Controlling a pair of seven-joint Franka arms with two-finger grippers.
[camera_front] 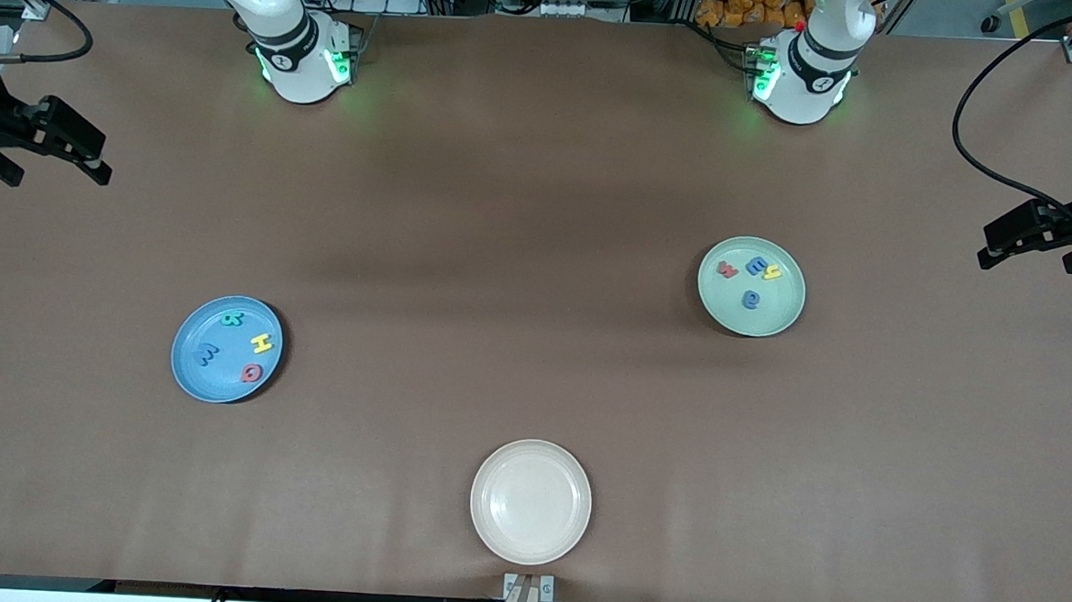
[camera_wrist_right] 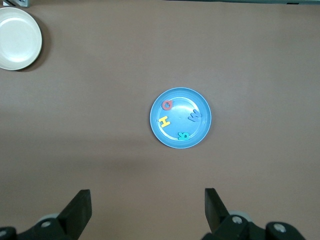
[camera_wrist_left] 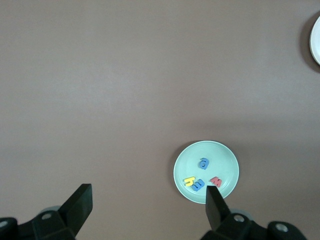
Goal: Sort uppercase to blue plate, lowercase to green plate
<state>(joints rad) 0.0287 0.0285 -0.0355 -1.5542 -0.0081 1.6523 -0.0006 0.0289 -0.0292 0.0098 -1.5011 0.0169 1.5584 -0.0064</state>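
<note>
both end effectors, left (camera_front: pixel 1039 247) and right (camera_front: pixel 44 149), hang open and empty high over the surface ends, since sorting looks done: 4 uppercase (camera_front: pixel 261 343) lie in the blue plate (camera_front: pixel 186 356), 4 lowercase (camera_front: pixel 750 298) in the green plate (camera_front: pixel 783 314).

Non-task items on the work surface.
1 round cream-white plate (camera_front: pixel 530 501) with a raised rim lies on the brown table (camera_front: pixel 521 245) near the edge closest to the front camera, about midway between the table's 2 ends; a small metal bracket (camera_front: pixel 528 587) sits at that edge just below it.
</note>
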